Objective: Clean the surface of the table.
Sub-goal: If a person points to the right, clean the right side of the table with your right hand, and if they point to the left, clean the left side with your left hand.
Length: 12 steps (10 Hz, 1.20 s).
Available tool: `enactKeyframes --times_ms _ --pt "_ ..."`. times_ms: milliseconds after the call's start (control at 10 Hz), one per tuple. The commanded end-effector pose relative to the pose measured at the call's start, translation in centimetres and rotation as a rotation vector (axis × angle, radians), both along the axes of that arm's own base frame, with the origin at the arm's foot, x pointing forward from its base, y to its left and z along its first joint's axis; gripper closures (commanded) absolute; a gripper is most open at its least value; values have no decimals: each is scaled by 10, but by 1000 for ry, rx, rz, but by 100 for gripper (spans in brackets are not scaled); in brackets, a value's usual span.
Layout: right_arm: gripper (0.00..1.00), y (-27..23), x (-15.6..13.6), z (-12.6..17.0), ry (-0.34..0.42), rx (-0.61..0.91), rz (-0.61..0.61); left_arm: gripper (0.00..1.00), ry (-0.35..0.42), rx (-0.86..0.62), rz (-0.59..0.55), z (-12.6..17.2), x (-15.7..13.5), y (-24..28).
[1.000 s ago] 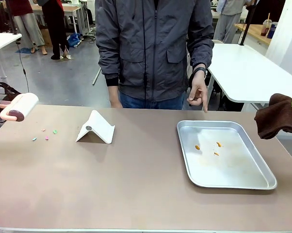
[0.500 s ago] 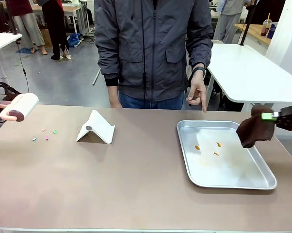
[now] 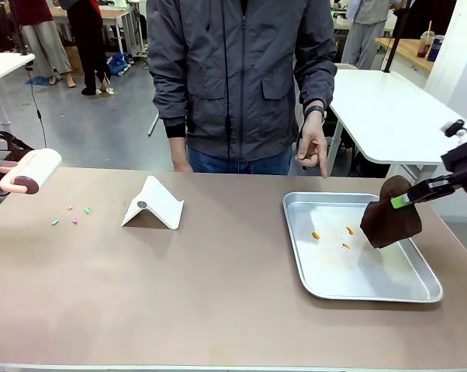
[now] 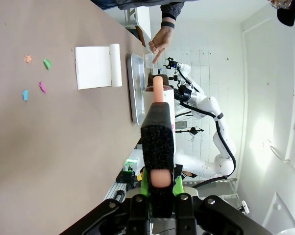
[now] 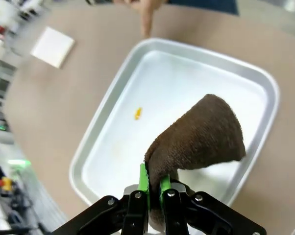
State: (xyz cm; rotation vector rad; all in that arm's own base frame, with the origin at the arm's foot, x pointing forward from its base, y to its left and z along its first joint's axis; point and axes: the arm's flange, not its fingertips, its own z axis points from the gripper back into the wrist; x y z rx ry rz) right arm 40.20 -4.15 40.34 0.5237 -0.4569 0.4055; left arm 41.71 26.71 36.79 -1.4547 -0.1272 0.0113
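Brown cloth clamped in the shut right hand is best pressed flat onto the crumbs in the tray, a roller being gripped by the shut left hand.

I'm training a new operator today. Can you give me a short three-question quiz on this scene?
1. True or false: the right tool holds a cloth over the tray.
2. What does the left tool grip? A) sponge B) lint roller C) brush
3. How many orange crumbs show in the tray?
Key: 1 true; 2 B; 3 three.
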Motion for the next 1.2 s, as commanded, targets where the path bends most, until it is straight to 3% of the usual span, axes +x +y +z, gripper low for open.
enactKeyframes --times_ms 0,500,1100 --pt "91 11 5 -10 20 -153 -34 84 -4 -1 -3 3 -1 0" --pt "91 38 31 -50 -14 -307 -73 84 -4 -1 -3 3 -1 0" --pt "91 68 46 -93 46 -92 -40 84 -4 -1 -3 3 -1 0"
